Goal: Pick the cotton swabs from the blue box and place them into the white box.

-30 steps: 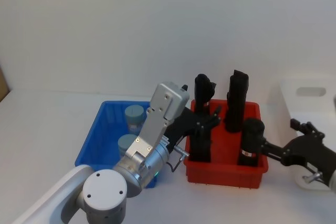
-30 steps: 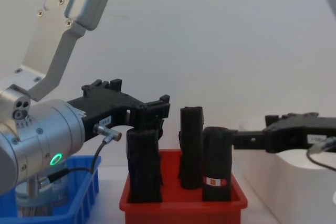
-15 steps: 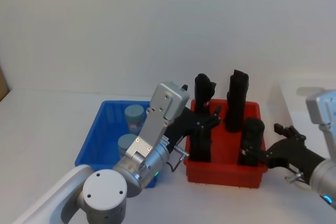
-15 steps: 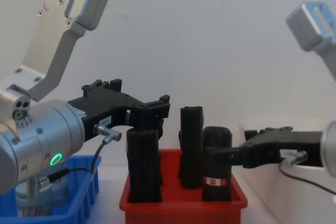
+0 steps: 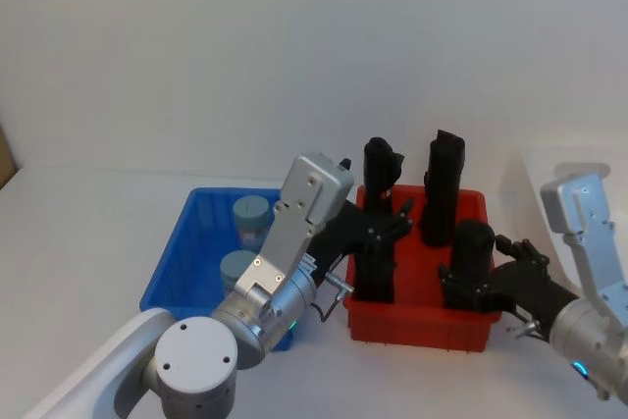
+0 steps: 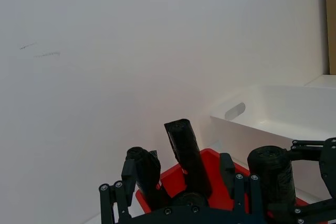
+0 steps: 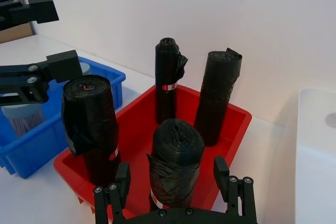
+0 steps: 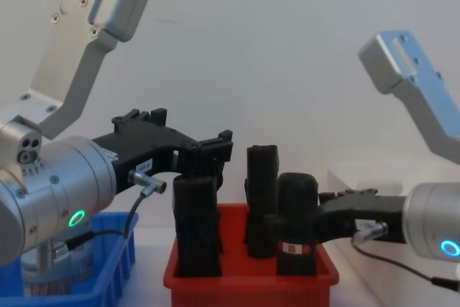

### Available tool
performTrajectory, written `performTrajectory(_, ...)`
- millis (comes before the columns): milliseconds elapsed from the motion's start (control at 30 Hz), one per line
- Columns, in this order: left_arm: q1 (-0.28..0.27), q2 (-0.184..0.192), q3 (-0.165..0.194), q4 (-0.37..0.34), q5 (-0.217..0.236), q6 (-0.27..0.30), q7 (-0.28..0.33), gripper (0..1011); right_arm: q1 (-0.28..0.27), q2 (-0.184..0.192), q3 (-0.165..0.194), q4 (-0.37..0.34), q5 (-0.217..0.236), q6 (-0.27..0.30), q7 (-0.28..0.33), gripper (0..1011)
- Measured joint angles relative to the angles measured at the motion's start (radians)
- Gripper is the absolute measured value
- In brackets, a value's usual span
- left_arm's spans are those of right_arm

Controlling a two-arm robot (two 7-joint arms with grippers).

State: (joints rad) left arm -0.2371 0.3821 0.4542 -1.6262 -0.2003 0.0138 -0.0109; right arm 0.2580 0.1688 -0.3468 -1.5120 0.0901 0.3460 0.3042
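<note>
Two tubs of cotton swabs (image 5: pixel 251 217) (image 5: pixel 238 266) with pale lids stand in the blue box (image 5: pixel 175 264) at the left. My left gripper (image 5: pixel 391 223) hangs open over the left side of the red bin, above a black roll, and holds nothing. Low at the bin's front right, my right gripper (image 5: pixel 459 289) is open. In the right wrist view its fingers (image 7: pixel 121 181) stand on either side of a black roll (image 7: pixel 176 156) without closing on it. The white box (image 6: pixel 273 109) sits to the right of the red bin, mostly behind the right arm in the head view.
The red bin (image 5: pixel 417 319) holds several tall black rolls (image 5: pixel 444 188) between the blue box and the white box. Bare white tabletop lies in front of the bins, and a plain wall stands behind.
My right arm has swung left from over the white box to the red bin, and its open fingers now straddle the front right black roll. The left arm has not moved.
</note>
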Motion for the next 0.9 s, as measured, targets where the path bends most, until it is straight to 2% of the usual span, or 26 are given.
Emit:
performTrajectory(567, 0.000, 0.000, 0.000, 0.000, 0.000, 0.000, 0.000, 1004, 0.043, -0.051, -0.014, 0.091, 0.027, -0.010, -0.046, 996)
performTrajectory(900, 0.000, 0.000, 0.000, 0.000, 0.000, 0.000, 0.000, 1004, 0.054, -0.064, -0.018, 0.114, 0.034, -0.013, -0.058, 744)
